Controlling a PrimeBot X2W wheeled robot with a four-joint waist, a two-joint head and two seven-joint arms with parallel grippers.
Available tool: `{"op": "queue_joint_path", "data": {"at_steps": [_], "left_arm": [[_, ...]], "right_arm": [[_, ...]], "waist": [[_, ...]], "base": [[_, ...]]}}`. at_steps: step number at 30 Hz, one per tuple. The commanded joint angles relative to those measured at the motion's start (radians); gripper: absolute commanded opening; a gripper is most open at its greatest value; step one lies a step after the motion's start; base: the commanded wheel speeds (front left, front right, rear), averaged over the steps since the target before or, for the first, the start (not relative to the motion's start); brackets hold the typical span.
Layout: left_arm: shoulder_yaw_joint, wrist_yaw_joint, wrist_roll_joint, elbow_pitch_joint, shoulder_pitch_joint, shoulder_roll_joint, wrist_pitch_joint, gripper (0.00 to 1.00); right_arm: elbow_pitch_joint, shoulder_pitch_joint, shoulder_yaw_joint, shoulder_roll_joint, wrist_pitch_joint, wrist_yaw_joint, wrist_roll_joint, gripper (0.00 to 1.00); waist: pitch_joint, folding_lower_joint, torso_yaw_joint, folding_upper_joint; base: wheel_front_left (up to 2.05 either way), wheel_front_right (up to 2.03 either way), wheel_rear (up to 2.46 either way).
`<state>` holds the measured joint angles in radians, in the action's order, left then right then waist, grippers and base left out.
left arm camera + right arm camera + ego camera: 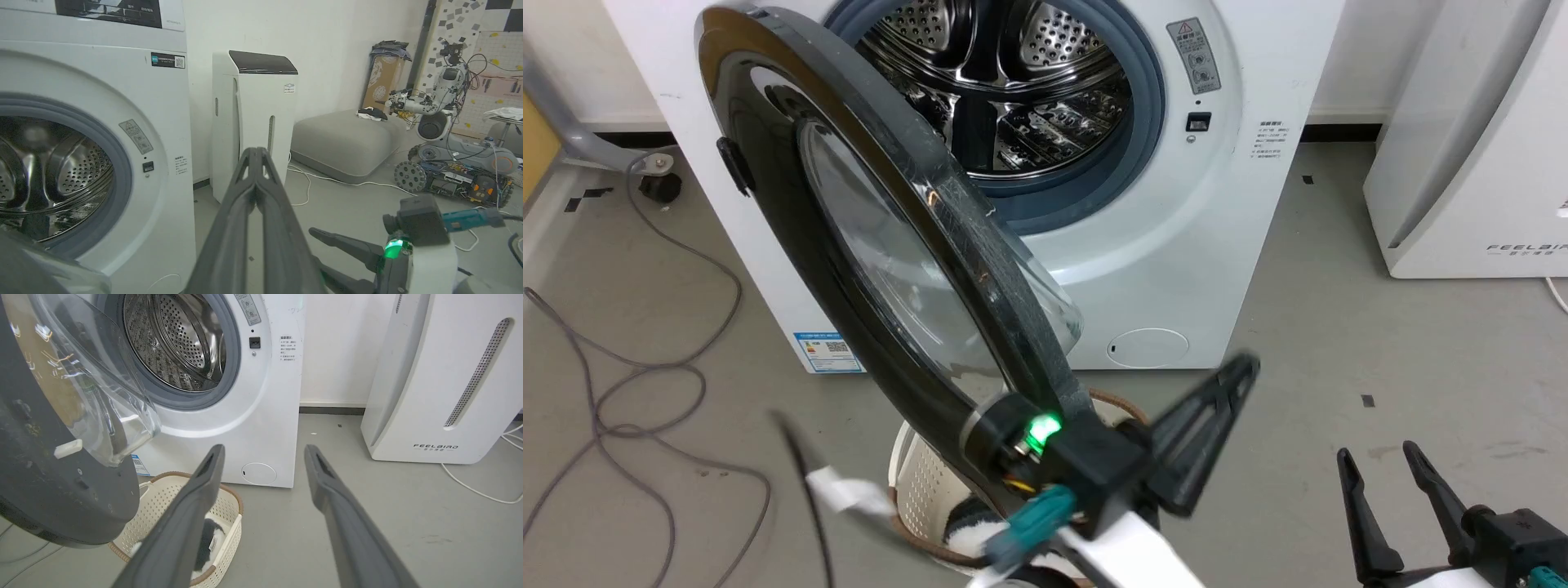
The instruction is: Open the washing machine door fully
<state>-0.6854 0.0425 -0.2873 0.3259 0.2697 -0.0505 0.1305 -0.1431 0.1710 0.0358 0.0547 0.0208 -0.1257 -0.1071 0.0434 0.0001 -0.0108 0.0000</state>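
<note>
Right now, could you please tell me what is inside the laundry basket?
A black-and-white cloth item lies in the basket; the washing machine door and the right end effector cover the rest.

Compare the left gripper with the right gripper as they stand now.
The left gripper is shut, fingers pressed together; the right gripper is open. The left looks blurred beside the washing machine door's lower rim; the right is sharp, well apart from it. Both have long dark fingers and hold nothing.

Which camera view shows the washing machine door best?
The head view: nearly the whole washing machine door, side tab visible. The right wrist view shows its inner side, cropped at the left; the left wrist view, a blurred edge.
</note>
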Motion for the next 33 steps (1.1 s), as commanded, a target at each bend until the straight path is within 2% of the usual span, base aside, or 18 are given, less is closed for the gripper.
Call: {"op": "queue_joint_path", "data": {"at_steps": [1,8,17,22,33], "left_arm": [[-0.019,0.012,-0.008,-0.048,-0.017,-0.001,0.034,0.0],[-0.039,0.059,-0.026,-0.203,-0.026,0.0,0.059,0.0],[-0.039,0.165,-0.092,-0.357,0.032,0.0,-0.008,0.0],[-0.038,0.21,-0.125,-0.406,0.042,0.0,-0.048,0.0],[-0.011,0.261,-0.142,-0.414,0.0,-0.014,-0.084,0.0]], "right_arm": [[0.005,-0.013,-0.001,-0.004,0.007,-0.005,-0.01,1.0],[0.019,-0.021,-0.009,-0.004,0.008,-0.005,-0.015,1.0],[0.034,-0.016,-0.012,-0.005,0.007,-0.005,-0.03,1.0],[0.036,-0.017,-0.01,-0.005,0.011,-0.005,-0.043,1.0],[0.048,-0.018,-0.007,-0.005,0.013,-0.005,-0.057,1.0]], "waist": [[0.004,-0.0001,0.0,0.0],[0.005,-0.0001,-0.006,0.0],[-0.008,-0.0001,-0.015,0.0],[-0.008,-0.0001,-0.018,0.0],[-0.008,-0.0001,0.01,0.0]], "base": [[0.0,0.0,0.0],[0.0,0.0,0.0],[0.0,0.0,0.0],[0.0,0.0,0.0],[0.0,0.0,0.0]]}}
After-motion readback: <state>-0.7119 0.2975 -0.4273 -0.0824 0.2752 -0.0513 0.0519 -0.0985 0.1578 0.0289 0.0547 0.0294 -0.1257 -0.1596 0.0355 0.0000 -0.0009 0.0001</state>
